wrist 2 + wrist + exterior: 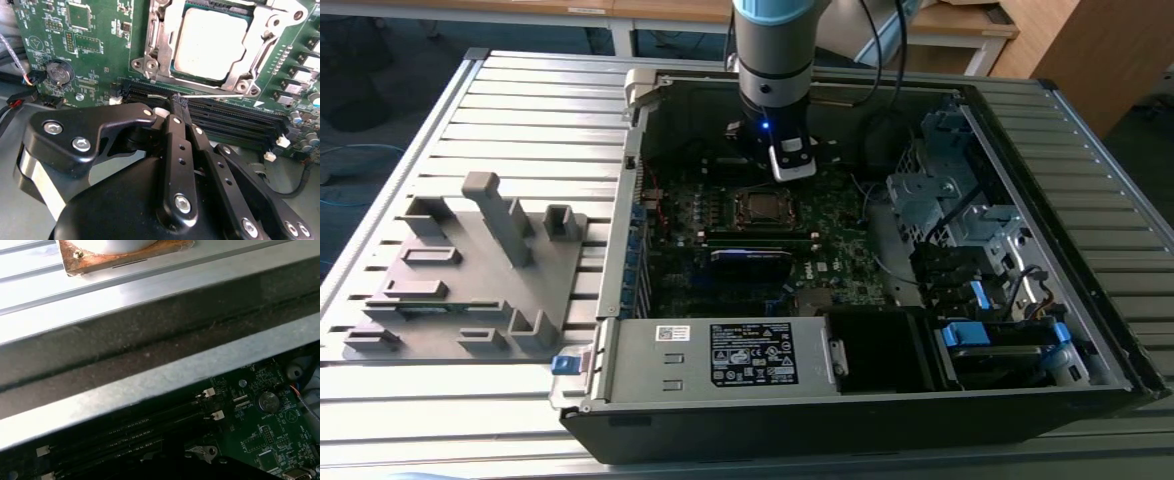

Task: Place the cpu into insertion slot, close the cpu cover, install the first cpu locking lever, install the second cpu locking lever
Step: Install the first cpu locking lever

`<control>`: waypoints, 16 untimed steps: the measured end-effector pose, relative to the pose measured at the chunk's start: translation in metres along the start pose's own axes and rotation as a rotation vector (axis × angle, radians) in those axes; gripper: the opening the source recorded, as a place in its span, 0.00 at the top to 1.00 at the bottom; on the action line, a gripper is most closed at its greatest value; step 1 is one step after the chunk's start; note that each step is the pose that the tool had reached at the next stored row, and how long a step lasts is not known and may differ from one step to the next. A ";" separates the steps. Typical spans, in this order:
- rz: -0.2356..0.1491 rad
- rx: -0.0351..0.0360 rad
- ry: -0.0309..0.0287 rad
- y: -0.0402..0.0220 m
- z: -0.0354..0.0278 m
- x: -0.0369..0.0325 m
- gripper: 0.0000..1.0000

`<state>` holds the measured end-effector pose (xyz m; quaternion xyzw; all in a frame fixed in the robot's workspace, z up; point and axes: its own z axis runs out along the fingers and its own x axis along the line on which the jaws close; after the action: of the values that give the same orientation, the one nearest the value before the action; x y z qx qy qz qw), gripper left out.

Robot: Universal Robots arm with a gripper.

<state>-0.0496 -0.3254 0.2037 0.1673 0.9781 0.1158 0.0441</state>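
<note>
In the second wrist view the cpu [210,42] lies flat in the insertion slot, its silver-grey top showing through the window of the cpu cover [161,45]. The cover lies down over the chip's edges. A thin metal locking lever [220,93] runs along the socket's edge beside the memory slots. My gripper [179,100] is shut, its black fingertips right at this lever, just off the socket. In the exterior view the gripper [790,170] hangs inside the open computer case, just behind the insertion slot [765,207] on the motherboard.
Long black memory slots [225,117] lie under the fingers. A coin battery [59,72] sits on the green board. The case wall [150,375] is close by. A grey drive cage [947,200] stands at the exterior view's right, a grey fixture [467,270] at its left.
</note>
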 end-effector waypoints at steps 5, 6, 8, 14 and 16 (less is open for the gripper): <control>-0.001 0.0054 -0.0019 0.0001 0.0012 -0.0010 0.89; -0.001 0.0065 -0.0022 0.0001 0.0013 -0.0012 0.89; -0.001 0.0089 -0.0031 0.0002 0.0017 -0.0014 0.89; -0.001 0.0118 -0.0047 0.0002 0.0029 -0.0013 0.89; 0.000 0.0116 -0.0050 0.0002 0.0029 -0.0013 0.89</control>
<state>-0.0480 -0.3250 0.2010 0.1680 0.9786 0.1097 0.0455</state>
